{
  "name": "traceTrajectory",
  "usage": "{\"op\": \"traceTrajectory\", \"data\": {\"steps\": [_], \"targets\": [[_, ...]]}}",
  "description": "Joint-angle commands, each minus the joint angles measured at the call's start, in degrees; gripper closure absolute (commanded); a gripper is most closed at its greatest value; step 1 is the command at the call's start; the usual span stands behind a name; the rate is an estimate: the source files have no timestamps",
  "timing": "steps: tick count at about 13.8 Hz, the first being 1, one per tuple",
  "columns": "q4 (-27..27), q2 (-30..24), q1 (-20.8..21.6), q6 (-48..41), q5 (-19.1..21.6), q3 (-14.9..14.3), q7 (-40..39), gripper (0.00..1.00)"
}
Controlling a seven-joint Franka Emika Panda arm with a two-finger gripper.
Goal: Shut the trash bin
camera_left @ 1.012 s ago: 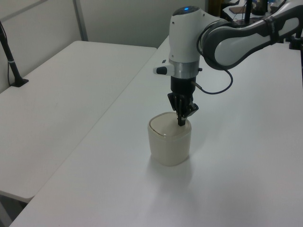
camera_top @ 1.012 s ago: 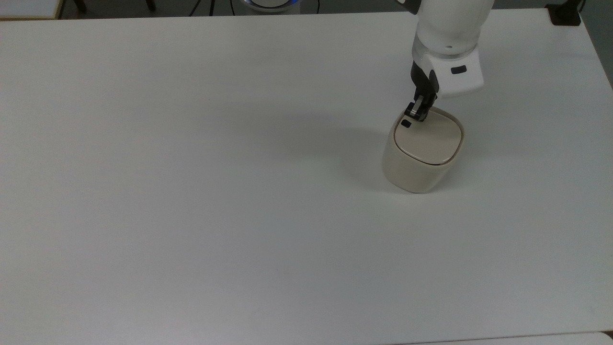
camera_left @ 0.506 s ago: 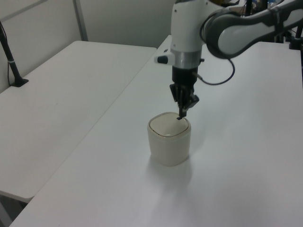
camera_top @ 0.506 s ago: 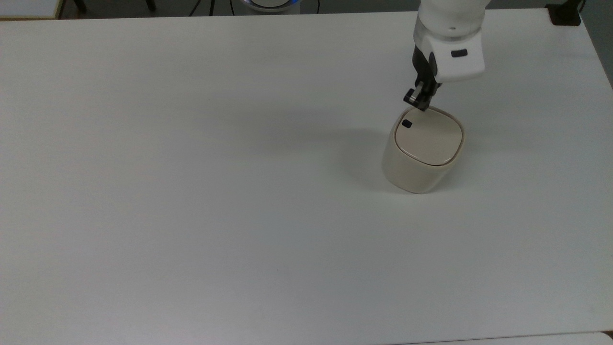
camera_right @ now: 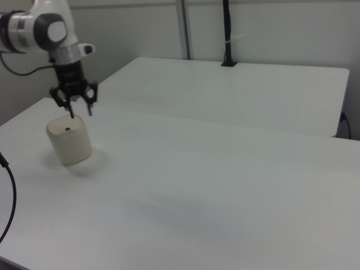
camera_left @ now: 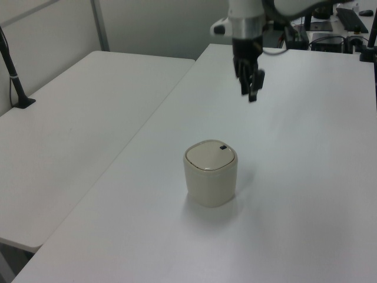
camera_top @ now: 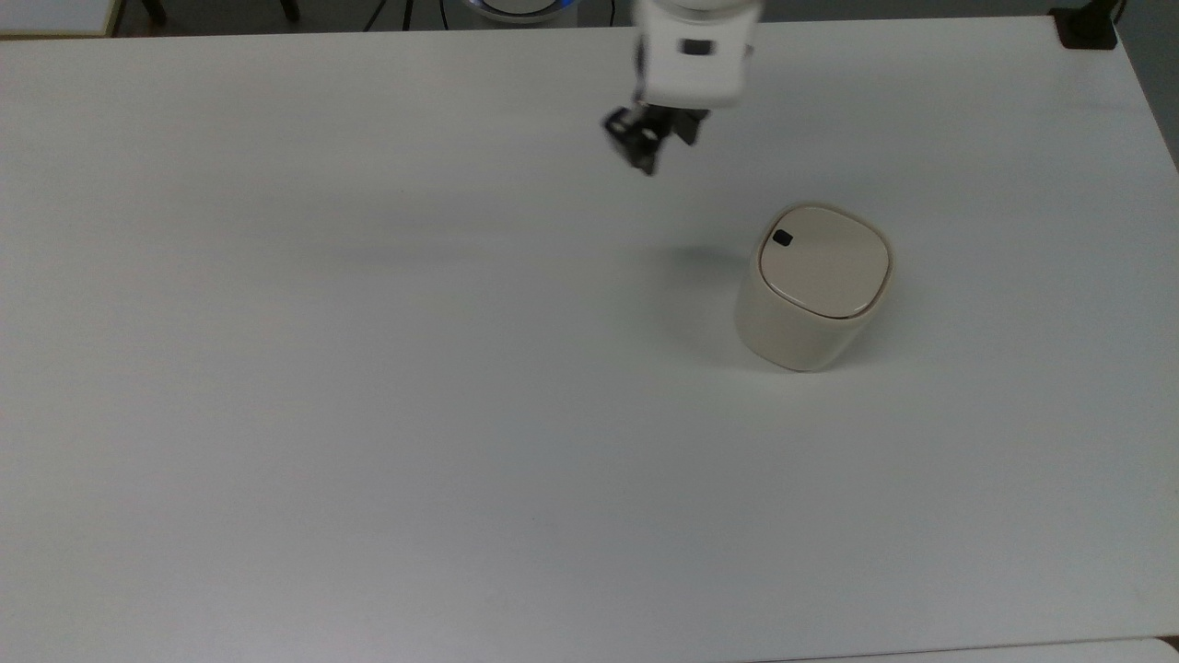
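Bin: the bin (camera_top: 811,290) stands upright on the white table (camera_top: 368,414), toward the top view's right, nothing else around it.
Lid: and look at that, the lid (camera_top: 824,261) lies flat and level with the rim on every side; in the left view (camera_left: 210,156) no gap shows at any edge.
Button: the small black button (camera_top: 782,238) sits at the lid's corner nearest the arm, in plain sight and untouched.
Gripper: up in the air, the gripper (camera_top: 645,147) hangs well apart from the bin, toward the top view's upper left; in the right view (camera_right: 79,103) the two fingers stand clearly spread with nothing between them.
Arm: the white wrist (camera_left: 244,23) is high over the table, clear of everything.
Progress: I'd call the closing done, since the lid looks seated and latched.
Step in hand: pulling clear, by my reading.
How to do it well: travel high and away from the bin, so no finger clips the lid or brushes the button, which could likely pop it open again.
Watch for: the bin looks light; any stray nudge could slide it.
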Motion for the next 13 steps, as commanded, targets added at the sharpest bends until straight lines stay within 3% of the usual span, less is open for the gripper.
{"op": "traceTrajectory", "data": {"steps": [1,8,13], "targets": [[-1.2,-4.6,-5.4,-3.6,-1.1,-2.3,4.1,0.0],[-1.0,-5.9,-9.5,-2.1,-7.3,-5.7,39.7,0.0],[-1.0,-5.6,-10.1,-0.7,-7.2,-5.8,39.9,0.0]]}}
